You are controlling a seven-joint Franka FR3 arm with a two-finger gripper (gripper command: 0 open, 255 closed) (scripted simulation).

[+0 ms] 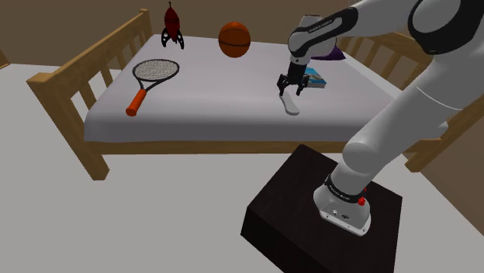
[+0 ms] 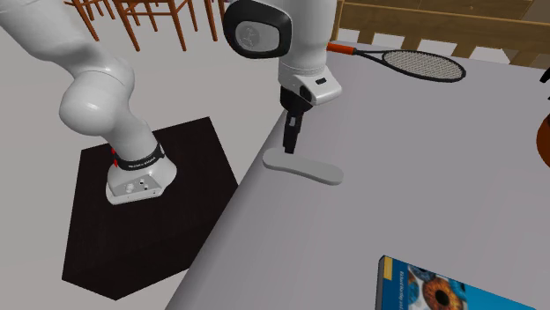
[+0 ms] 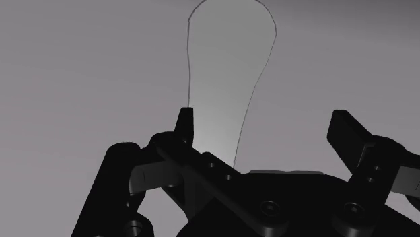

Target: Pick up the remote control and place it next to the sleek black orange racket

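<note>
A plain pale-grey remote control point(image 1: 290, 103) lies flat on the grey bed point(image 1: 209, 116), near the edge closest to the stand. My black gripper point(image 1: 291, 87) hangs just above its narrow end, open and holding nothing. In the wrist view the remote point(image 3: 225, 60) stretches away from the gripper point(image 3: 266, 131), its narrow end just inside one finger point(image 3: 185, 124). In the second exterior view the gripper point(image 2: 290, 141) points down at the remote point(image 2: 304, 169). The black racket with an orange handle point(image 1: 155, 74) lies far off toward the shoulder view's left; it appears again at the bed's far side point(image 2: 414, 62).
An orange basketball point(image 1: 234, 39) and a red toy rocket point(image 1: 172, 27) sit at the bed's far side. A blue-covered book point(image 1: 316, 76) lies just beyond the gripper, also seen as the book point(image 2: 441, 286). Wooden bed rails point(image 1: 93, 74) border the mattress. The dark stand point(image 1: 310, 209) is below.
</note>
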